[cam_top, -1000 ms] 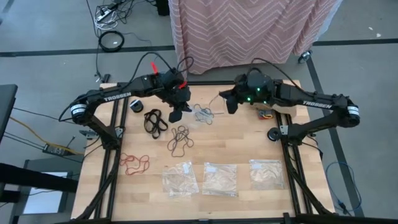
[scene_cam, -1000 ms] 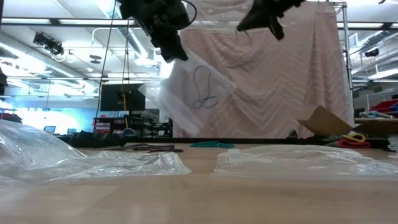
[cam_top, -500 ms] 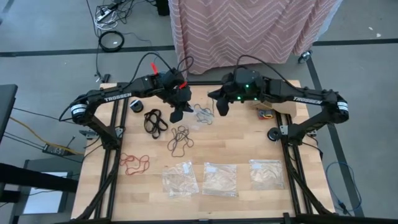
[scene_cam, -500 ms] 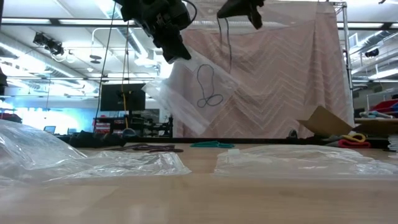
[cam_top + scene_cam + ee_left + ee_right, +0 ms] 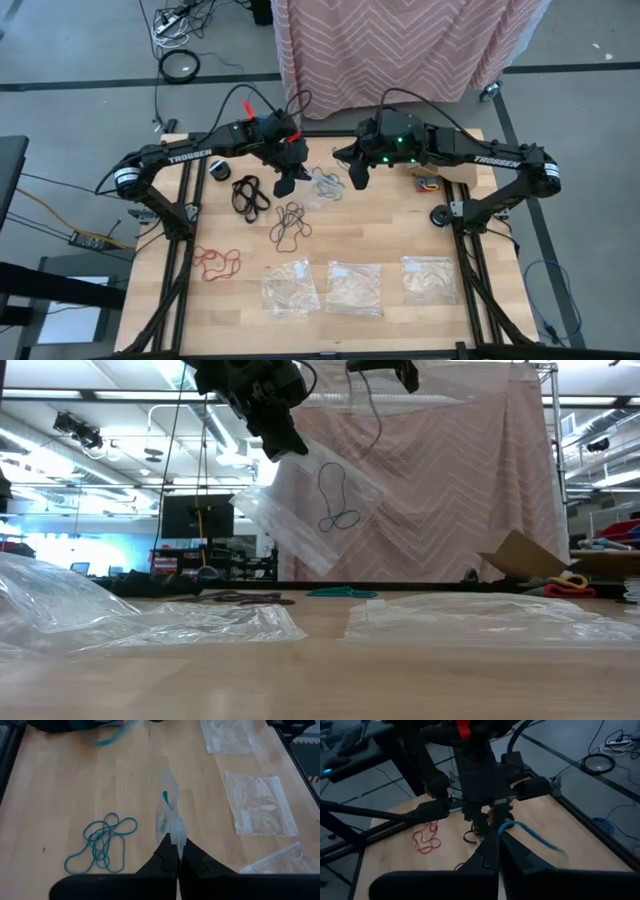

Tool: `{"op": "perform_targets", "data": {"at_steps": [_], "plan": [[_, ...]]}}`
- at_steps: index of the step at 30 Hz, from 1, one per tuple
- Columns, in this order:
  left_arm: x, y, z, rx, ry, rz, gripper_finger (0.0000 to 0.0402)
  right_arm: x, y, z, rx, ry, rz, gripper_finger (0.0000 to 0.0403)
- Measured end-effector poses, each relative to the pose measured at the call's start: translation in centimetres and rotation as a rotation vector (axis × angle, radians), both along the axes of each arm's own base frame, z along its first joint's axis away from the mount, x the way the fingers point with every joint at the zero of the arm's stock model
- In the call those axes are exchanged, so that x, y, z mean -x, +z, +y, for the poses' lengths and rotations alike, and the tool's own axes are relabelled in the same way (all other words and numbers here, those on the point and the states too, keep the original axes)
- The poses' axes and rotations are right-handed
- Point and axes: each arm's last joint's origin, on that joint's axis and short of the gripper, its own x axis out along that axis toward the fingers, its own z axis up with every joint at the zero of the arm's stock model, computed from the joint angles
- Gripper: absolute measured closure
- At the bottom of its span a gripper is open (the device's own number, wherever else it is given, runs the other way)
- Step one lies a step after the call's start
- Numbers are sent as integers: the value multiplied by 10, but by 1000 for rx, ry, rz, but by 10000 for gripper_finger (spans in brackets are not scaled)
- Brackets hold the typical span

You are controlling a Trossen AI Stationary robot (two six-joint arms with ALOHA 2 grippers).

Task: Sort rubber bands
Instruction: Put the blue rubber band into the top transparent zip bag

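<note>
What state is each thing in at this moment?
Left end effector: shut on clear bag, raised.
Clear bag: hanging tilted above the table, bands inside.
Right end effector: shut on teal band, raised.
Teal band: dangling.
Red bands: loose on table.
Three bags: lying flat.

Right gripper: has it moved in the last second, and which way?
Yes. The right gripper, shut on a teal rubber band, has moved toward the left gripper and the held bag, away from the table edge.
</note>
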Motion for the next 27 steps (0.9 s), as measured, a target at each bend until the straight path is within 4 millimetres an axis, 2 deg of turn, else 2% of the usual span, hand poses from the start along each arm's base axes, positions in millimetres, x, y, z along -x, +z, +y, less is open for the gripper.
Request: {"op": "perform_targets", "data": {"at_steps": [13, 27], "plan": [[0, 0, 0, 4, -5, -7, 402, 0, 0, 0, -5, 8, -3, 403], [-2, 2, 1, -18, 5, -28, 402, -2, 0, 10, -24, 37, -7, 403]]}}
